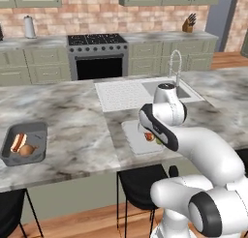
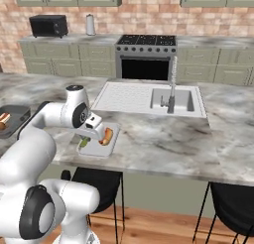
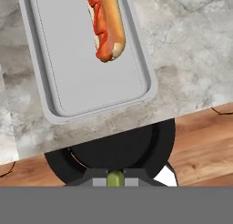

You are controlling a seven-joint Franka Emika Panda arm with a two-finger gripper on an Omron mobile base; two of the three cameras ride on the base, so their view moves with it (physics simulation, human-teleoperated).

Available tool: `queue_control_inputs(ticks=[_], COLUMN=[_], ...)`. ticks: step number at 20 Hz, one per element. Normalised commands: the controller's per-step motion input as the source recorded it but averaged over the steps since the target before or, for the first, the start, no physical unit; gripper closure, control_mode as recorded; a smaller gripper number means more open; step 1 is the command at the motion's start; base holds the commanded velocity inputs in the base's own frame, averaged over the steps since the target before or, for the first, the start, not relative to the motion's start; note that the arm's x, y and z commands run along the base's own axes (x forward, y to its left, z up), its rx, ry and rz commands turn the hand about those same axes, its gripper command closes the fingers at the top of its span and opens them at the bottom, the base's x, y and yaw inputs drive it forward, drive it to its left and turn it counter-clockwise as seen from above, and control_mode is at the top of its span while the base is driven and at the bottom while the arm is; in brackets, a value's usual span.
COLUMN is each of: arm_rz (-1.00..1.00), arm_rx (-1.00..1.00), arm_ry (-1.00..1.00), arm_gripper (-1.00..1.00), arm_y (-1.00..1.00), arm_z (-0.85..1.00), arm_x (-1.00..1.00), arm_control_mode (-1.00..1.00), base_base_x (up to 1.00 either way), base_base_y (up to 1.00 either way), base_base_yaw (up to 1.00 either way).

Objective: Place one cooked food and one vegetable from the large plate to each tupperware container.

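Observation:
The paler tupperware container [image 3: 91, 68] lies near the counter's front edge, with a hot dog [image 3: 108, 25] in it. My gripper [image 3: 115, 181] is shut on a small green vegetable [image 3: 115, 176], which shows between the finger tips. In the right base view the gripper [image 2: 86, 138] holds this vegetable [image 2: 84, 143] low over the near left end of the pale container [image 2: 110, 145], beside the hot dog [image 2: 105, 135]. The dark grey tupperware container [image 1: 34, 133] sits far to the left and holds a hot dog [image 1: 18, 141] and a brown item [image 1: 27, 150]. The large plate is out of view.
A sink [image 2: 171, 100] with a tall faucet [image 2: 172, 84] and a draining board lies behind the pale container. Black stools [image 1: 140, 181] stand under the counter's front edge [image 2: 149, 171]. A stove [image 1: 97, 53] is on the back wall.

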Motion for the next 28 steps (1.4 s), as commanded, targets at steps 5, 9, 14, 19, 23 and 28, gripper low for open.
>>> queue_control_inputs(ticks=[5, 9, 14, 19, 23, 28], arm_rz=[0.0, -0.01, 0.0, 0.06, 0.11, 0.11], arm_rx=[0.0, 0.0, -0.01, -0.03, -0.02, -0.08], arm_ry=[0.0, 0.0, 0.0, 0.02, 0.03, 0.0], arm_gripper=[1.0, 1.0, 1.0, 1.0, 1.0, 1.0], arm_y=[0.0, 0.27, 0.21, 0.1, 0.0, 0.08], arm_z=[0.0, 0.0, -0.06, -0.34, -0.48, -0.43], arm_x=[0.0, 0.6, 0.67, 0.71, 0.69, 0.45], arm_control_mode=[1.0, -1.0, -1.0, -1.0, -1.0, -1.0], base_base_x=[0.36, 0.0, 0.0, 0.0, 0.0, 0.0], base_base_y=[0.39, 0.0, 0.0, 0.0, 0.0, 0.0], base_base_yaw=[-0.05, 0.0, 0.0, 0.0, 0.0, 0.0])
